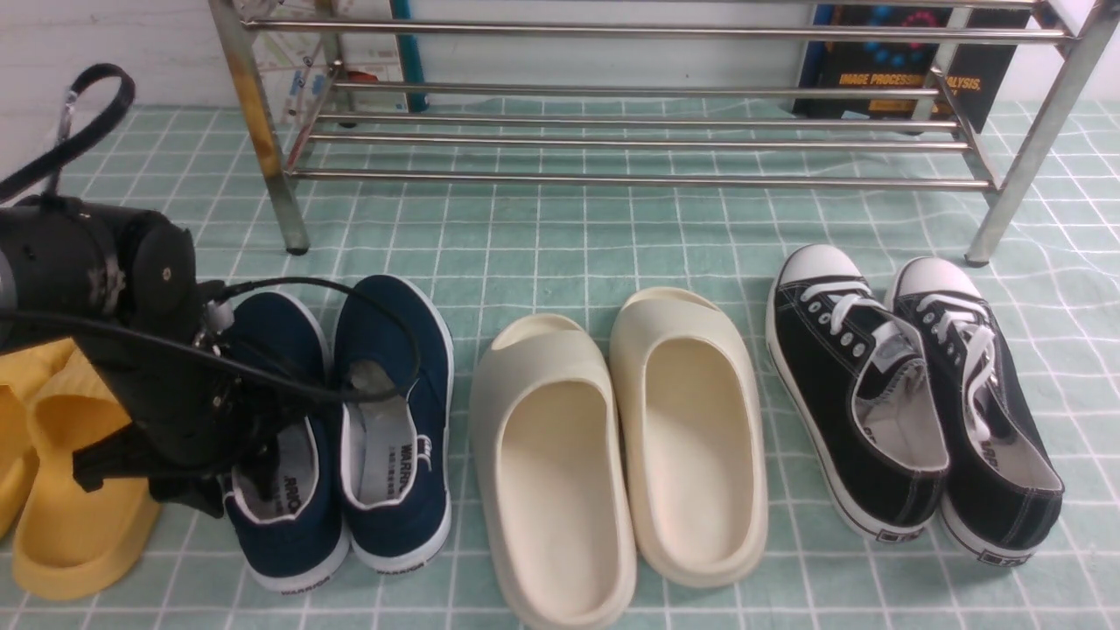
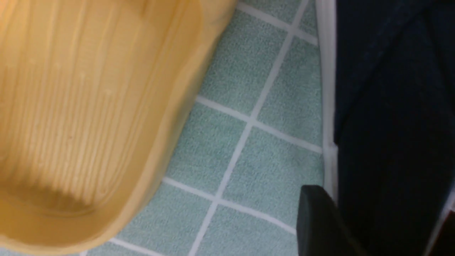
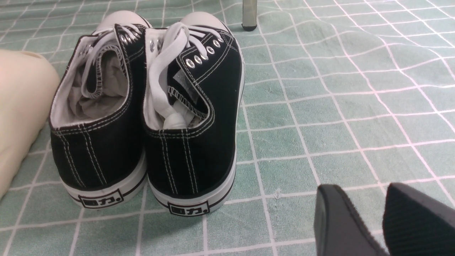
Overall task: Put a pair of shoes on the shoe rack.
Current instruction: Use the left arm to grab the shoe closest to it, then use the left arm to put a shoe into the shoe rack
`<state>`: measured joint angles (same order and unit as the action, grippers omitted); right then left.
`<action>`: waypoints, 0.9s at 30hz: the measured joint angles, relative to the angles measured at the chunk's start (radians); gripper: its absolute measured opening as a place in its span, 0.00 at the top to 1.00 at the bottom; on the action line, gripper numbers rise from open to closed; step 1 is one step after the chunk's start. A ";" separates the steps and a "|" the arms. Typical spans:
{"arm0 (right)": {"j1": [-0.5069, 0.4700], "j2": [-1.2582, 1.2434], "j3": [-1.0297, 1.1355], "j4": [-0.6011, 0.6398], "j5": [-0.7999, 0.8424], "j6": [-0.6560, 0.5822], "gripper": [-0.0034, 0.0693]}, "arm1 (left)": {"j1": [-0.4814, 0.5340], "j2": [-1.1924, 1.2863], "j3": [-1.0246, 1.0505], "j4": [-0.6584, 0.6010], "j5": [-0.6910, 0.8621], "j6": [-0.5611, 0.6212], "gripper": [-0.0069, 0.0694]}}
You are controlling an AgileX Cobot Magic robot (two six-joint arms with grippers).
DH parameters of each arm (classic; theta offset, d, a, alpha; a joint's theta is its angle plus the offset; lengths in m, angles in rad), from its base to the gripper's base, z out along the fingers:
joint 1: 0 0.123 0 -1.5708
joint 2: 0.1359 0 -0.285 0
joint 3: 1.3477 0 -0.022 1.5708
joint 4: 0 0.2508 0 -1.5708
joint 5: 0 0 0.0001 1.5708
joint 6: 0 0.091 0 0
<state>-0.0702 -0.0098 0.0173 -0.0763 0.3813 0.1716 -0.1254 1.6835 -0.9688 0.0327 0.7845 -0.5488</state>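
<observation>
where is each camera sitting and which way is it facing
front: between the arms, facing forward at the shoe rack; left arm shows.
left wrist: on the left arm, looking down at yellow slide and navy shoe; one finger shows.
right wrist: on the right arm, low, facing black sneakers heel-on; right gripper shows.
shared: front also shows the yellow slide, navy shoe and black sneakers.
</observation>
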 joint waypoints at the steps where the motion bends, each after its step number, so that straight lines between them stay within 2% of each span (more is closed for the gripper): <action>1: 0.000 0.000 0.000 0.000 0.000 0.000 0.62 | 0.000 0.002 -0.001 -0.001 -0.002 0.004 0.61; 2: 0.000 0.000 0.000 0.000 0.000 0.000 0.62 | 0.000 0.002 -0.001 -0.001 -0.003 0.007 0.62; 7: 0.000 0.000 0.000 0.000 0.000 0.000 0.62 | 0.000 -0.050 -0.001 -0.007 0.002 0.050 0.81; 10: 0.000 0.000 0.000 0.000 0.000 0.000 0.62 | 0.000 -0.109 -0.001 -0.016 0.014 0.076 0.89; 18: 0.000 0.000 0.000 0.000 0.000 0.000 0.62 | 0.000 -0.187 -0.149 -0.112 0.188 0.206 0.89; 20: 0.000 0.000 0.000 0.000 0.000 0.000 0.62 | 0.000 -0.187 -0.237 -0.176 0.231 0.281 0.89; 27: 0.000 0.000 0.000 0.000 0.000 0.000 0.62 | 0.000 -0.124 -0.423 -0.277 0.245 0.383 0.89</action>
<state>-0.0702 -0.0098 0.0173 -0.0763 0.3813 0.1716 -0.1254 1.5593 -1.3917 -0.2444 1.0291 -0.1659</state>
